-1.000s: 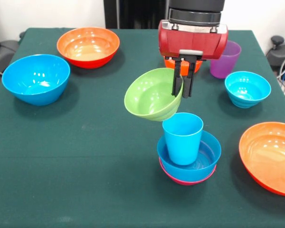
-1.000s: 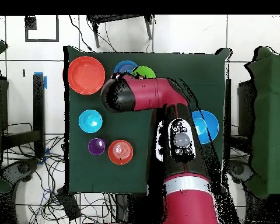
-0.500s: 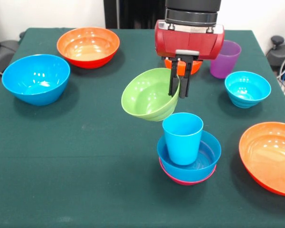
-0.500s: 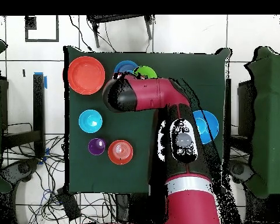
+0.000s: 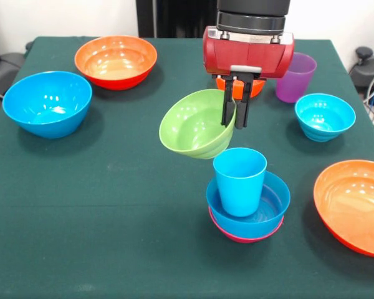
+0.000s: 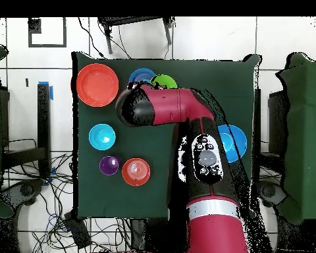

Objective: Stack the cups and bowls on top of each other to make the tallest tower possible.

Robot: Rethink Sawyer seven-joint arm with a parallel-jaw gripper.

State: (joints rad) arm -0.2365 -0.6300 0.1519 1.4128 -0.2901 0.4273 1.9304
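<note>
Green bowl (image 5: 196, 124) held in the air, tilted with its opening toward the left of the front view, pinched at its right rim by the gripper (image 5: 235, 115), one finger inside the rim and one outside. Directly below and slightly right, near the middle of the tabletop (image 5: 112, 205), toward its front edge: light blue cup (image 5: 239, 181) upright inside a blue bowl (image 5: 249, 205), nested in a pink bowl (image 5: 242, 233) showing only as a thin rim underneath. Bottom of the green bowl just above the cup's lip, apart from it. Further out: purple cup (image 5: 295, 77) and small cyan bowl (image 5: 324, 116) toward the far right corner, small orange bowl (image 5: 221, 82) partly hidden behind the gripper, wide orange bowl (image 5: 353, 204) at the right edge, another orange bowl (image 5: 116, 60) and large blue bowl (image 5: 47, 103) toward the far left corner.
</note>
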